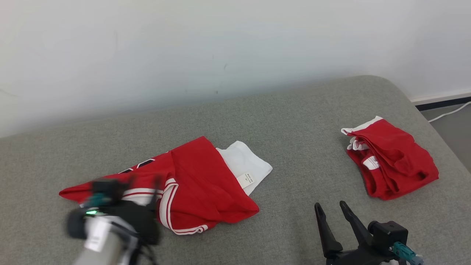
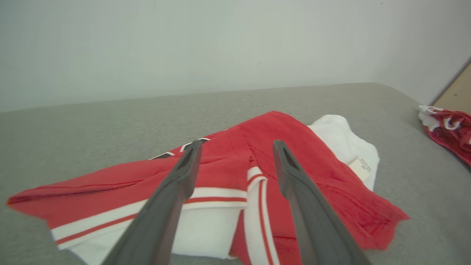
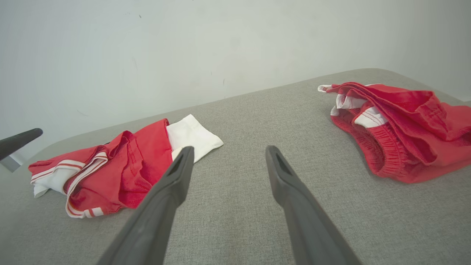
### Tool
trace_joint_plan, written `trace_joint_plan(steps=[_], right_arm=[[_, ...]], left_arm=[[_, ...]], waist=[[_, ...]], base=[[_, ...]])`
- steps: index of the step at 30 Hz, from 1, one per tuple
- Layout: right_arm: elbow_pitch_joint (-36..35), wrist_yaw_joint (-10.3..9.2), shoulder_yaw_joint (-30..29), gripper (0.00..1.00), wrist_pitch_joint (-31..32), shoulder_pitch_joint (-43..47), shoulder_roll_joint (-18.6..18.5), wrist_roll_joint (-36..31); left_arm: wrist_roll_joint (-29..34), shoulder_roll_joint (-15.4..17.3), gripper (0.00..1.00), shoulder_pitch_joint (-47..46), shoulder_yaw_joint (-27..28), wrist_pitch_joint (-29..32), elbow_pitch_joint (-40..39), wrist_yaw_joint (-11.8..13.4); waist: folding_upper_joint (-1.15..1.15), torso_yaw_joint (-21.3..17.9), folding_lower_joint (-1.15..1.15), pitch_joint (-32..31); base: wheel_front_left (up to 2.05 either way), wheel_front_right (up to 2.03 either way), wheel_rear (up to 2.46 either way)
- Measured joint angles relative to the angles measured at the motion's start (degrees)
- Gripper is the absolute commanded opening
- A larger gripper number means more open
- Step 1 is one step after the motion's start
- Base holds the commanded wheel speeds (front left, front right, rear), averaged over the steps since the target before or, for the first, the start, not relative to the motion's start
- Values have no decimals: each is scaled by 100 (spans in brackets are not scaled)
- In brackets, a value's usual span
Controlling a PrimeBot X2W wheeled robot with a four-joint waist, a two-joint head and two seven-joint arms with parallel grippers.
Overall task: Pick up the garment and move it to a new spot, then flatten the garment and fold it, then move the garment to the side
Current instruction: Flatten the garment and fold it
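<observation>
Presently we record the following.

Item one, the garment point(image 1: 198, 180): a red jersey with red-and-white striped trim, a white inner layer and a small white label point(image 1: 245, 180). It lies crumpled and partly doubled over itself on the left half of the grey cloth-covered surface point(image 1: 287, 121). Dark lettering shows at a fold on its far side.

Item two, the left claw point(image 2: 236, 151): released, its two dark fingers spread wide with nothing gripped between them. In its own wrist view we see it poised over the garment's striped trim; we cannot tell whether the fingertips touch the cloth. In the head view it is a blur at the garment's near left corner.

Item three, the right claw point(image 1: 329, 204): released and empty, its fingers apart above bare surface near the front edge. It sits between the garment and item four and touches neither.

Item four, a second red piece point(image 1: 393, 162): gathered into a compact bundle with white trim and an elastic band, on the right side of the surface, well apart from the garment.

Item five, surroundings: a white wall point(image 1: 220, 44) behind the surface, and a pale cable point(image 1: 447, 115) on the floor point(image 1: 454, 134) at the far right.
</observation>
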Motion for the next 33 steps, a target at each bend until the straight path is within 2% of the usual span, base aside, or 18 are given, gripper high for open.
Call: trace_joint_plan(steps=[4, 10, 19, 33], right_arm=[[1, -4, 1, 100, 1, -5, -1, 0], [1, -3, 103, 100, 4, -53, 20, 0], [-22, -3, 152, 100, 9, -60, 29, 0], [-54, -4, 141, 100, -8, -252, 52, 8]], left_arm=[[318, -502, 100, -1, -647, 57, -312, -374], [664, -853, 100, -1, -1336, 285, -481, -459], [920, -795, 100, -36, -1741, 691, -291, -504], [992, -709, 100, -388, -1758, 1066, 194, -489]], waist=[[0, 16, 0, -4], [0, -97, 0, 13], [0, -468, 0, 144], [0, -1104, 1, 627]], base=[[0, 0, 0], [0, 0, 0], [0, 0, 0], [0, 0, 0]])
